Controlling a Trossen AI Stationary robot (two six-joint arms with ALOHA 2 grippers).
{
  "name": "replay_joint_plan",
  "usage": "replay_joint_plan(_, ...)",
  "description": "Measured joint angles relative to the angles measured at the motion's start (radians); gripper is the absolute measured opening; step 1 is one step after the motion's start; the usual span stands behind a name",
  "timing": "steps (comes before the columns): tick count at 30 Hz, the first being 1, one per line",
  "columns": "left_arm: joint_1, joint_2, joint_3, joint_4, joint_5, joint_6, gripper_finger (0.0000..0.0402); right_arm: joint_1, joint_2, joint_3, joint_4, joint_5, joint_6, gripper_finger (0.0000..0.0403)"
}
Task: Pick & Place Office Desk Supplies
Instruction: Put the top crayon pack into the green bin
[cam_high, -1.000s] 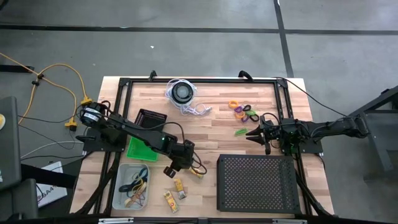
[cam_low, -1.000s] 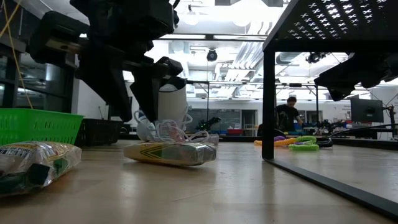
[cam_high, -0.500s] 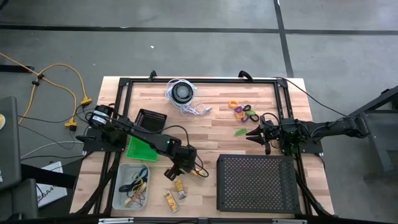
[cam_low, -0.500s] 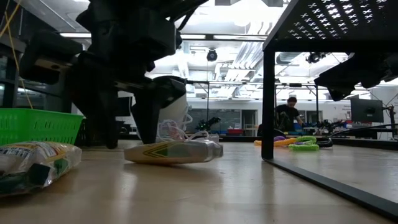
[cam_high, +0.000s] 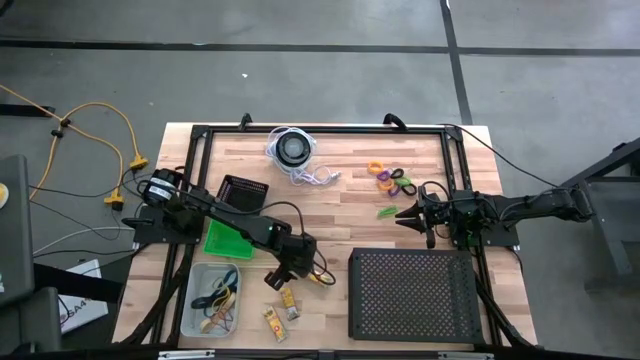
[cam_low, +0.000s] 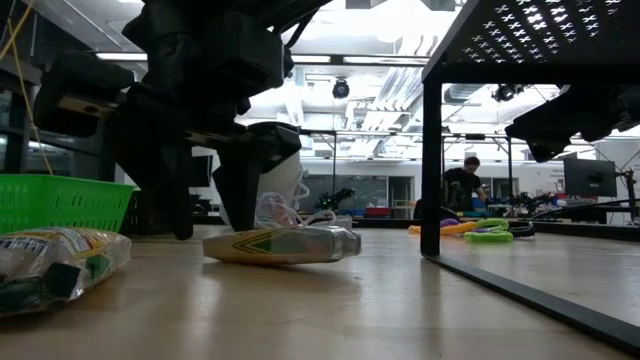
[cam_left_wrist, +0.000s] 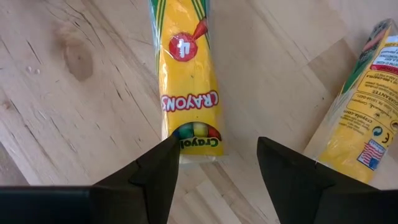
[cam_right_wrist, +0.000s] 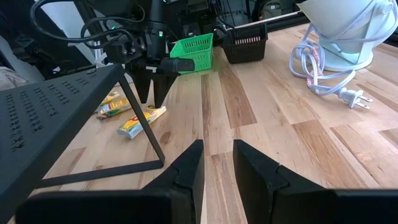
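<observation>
A yellow crayon packet (cam_left_wrist: 186, 81) lies flat on the wooden table, also seen in the high view (cam_high: 318, 277) and the low view (cam_low: 285, 244). My left gripper (cam_left_wrist: 217, 149) is open and lowered over it, one finger on each side of its printed end, fingertips near the tabletop (cam_low: 240, 195). Two more yellow packets (cam_high: 290, 300) (cam_high: 273, 318) lie nearer the front edge. Coloured rings (cam_high: 393, 180) and a green clip (cam_high: 388, 212) lie at the far right. My right gripper (cam_high: 405, 213) waits beside them, slightly open and holding nothing (cam_right_wrist: 217, 163). My left gripper comes at the packet slanting down, its fingers across the packet. One finger (cam_left_wrist: 163, 163) stands right at a corner of the packet's printed end (cam_left_wrist: 186, 146). I cannot tell whether it touches. The packet lies flat on the table.
A clear bin (cam_high: 195, 318) holding cords and cables stands at the front left, with a green basket (cam_high: 225, 240) and a small black basket (cam_high: 243, 190) behind it. A black perforated tray (cam_high: 415, 293) on legs fills the front right. A round disc with white cord (cam_high: 293, 148) sits far back.
My left gripper has gone down toward the table over the crayon packet and then held still, its fingers now standing low on either side of the packet's end.
</observation>
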Motion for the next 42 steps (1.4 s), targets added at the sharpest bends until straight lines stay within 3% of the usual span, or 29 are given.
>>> replay_joint_plan(10,0.000,-0.006,-0.001,-0.014,-0.007,-0.022,0.0210,0.000,0.000,0.000,0.000,0.000,0.000,0.0073)
replay_joint_plan(22,-0.015,-0.063,-0.002,-0.059,-0.108,-0.041,0.0210,0.000,0.000,0.000,-0.001,0.000,0.000,0.0073)
replay_joint_plan(42,-0.018,-0.063,-0.002,0.002,-0.134,-0.018,0.0210,0.000,0.000,0.000,-0.003,0.000,0.000,0.0073)
